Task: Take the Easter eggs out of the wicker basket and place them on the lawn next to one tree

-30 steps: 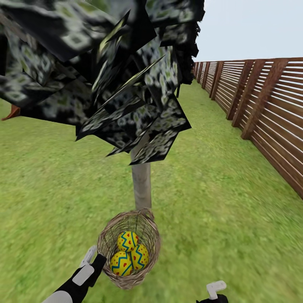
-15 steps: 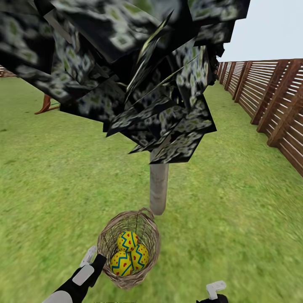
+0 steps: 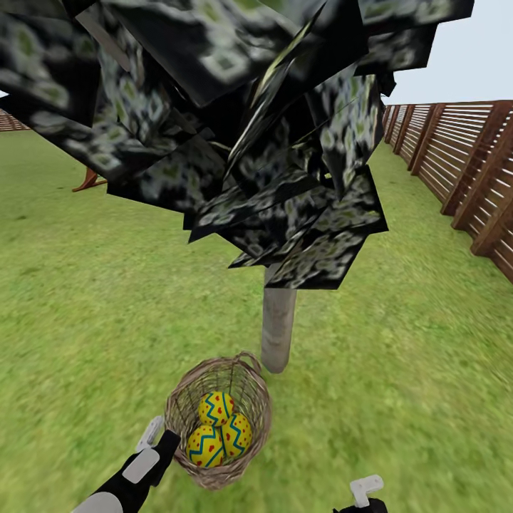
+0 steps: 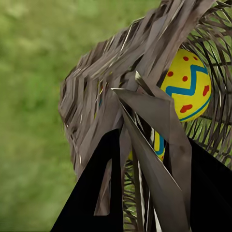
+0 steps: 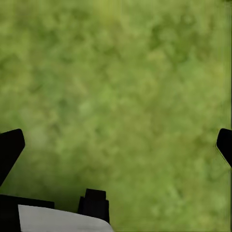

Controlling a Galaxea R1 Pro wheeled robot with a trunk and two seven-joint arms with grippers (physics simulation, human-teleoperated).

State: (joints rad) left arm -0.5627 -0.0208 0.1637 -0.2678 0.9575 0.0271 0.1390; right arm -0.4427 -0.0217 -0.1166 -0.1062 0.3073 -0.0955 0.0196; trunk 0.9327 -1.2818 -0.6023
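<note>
Yellow zigzag-banded Easter eggs lie in the tan woven wicker basket gripped at its near-left rim by the left gripper, near the grey-trunked tree; right gripper, spread wide, hangs rightward.

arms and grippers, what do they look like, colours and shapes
The left arm is black with pale grey-white panels, ending in black wedge-shaped fingers. The right gripper has black fingertips above a black block and a white panel; in the head view a white bracket tops its black body. No cables or markings visible.
</note>
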